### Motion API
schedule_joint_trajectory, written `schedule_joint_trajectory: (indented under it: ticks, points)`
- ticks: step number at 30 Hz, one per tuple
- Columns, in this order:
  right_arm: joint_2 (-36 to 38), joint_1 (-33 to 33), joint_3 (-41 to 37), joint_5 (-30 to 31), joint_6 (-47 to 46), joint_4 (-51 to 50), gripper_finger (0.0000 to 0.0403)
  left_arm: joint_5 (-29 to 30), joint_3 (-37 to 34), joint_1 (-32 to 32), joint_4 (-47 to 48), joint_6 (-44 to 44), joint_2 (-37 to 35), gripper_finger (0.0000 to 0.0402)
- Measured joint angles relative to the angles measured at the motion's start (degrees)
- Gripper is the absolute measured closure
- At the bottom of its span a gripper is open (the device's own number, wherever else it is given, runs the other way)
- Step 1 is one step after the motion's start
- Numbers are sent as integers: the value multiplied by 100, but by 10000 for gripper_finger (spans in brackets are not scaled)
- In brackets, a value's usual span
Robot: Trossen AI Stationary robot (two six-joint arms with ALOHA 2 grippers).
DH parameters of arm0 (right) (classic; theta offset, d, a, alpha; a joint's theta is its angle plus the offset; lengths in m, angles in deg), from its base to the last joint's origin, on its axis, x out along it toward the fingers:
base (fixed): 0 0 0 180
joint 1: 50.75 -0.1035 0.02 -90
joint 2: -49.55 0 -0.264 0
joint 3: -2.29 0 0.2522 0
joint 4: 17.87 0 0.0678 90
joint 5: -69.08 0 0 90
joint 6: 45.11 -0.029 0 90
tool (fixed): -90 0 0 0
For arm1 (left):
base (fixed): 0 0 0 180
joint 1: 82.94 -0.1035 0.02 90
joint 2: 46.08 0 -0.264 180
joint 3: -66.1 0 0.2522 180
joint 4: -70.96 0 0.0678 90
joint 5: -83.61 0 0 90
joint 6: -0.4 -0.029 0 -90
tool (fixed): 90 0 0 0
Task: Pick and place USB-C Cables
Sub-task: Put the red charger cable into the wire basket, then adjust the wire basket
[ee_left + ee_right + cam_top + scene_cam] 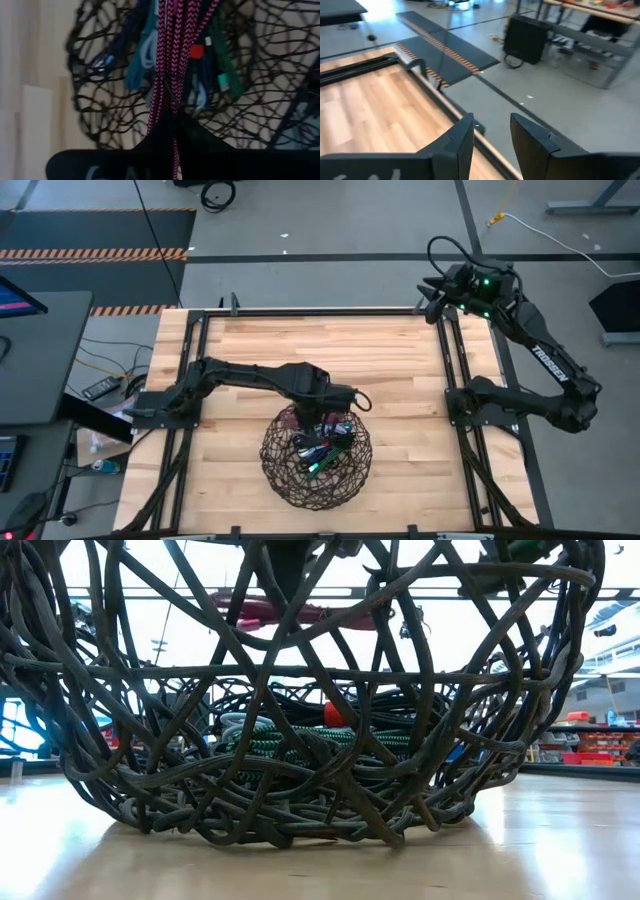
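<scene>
Seen from overhead, the left gripper hangs above the basket at the table's near edge, so the left arm is much the nearer. Cables lie piled directly beneath it. The right gripper waits at the far right corner, well apart from them.

At table height, basket wires fill the foreground. Coiled cables sit low inside, and a maroon cable hangs above the rim.

From the left wrist, closed fingers pinch the maroon cable bundle. Its long axis runs straight ahead from the fingertips, pointing over the teal cable and green cable in the basket below.

From the right wrist, that gripper's fingers stand parted, holding nothing, over the table's edge.
</scene>
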Motion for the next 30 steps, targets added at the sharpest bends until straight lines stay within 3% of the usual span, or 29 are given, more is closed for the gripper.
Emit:
schedule_joint_trajectory:
  ticks: [5,12,19,24,30]
  points:
    - [-144,-2,0,-633,-2,3,268,-308,-132,134,-157,354,-10,397]
    - [-188,-2,0,-979,-2,7,268,-1087,-1171,318,-964,409,-1,397]
    - [-188,-2,-2,-1743,-83,-75,268,-1134,-2016,389,-1519,574,4,385]
    - [-188,-2,-4,-1975,-173,-146,268,-979,-1951,298,-1506,622,2,332]
    - [-188,1,-4,-1951,-158,-146,268,-692,-1366,66,-1394,488,2,293]
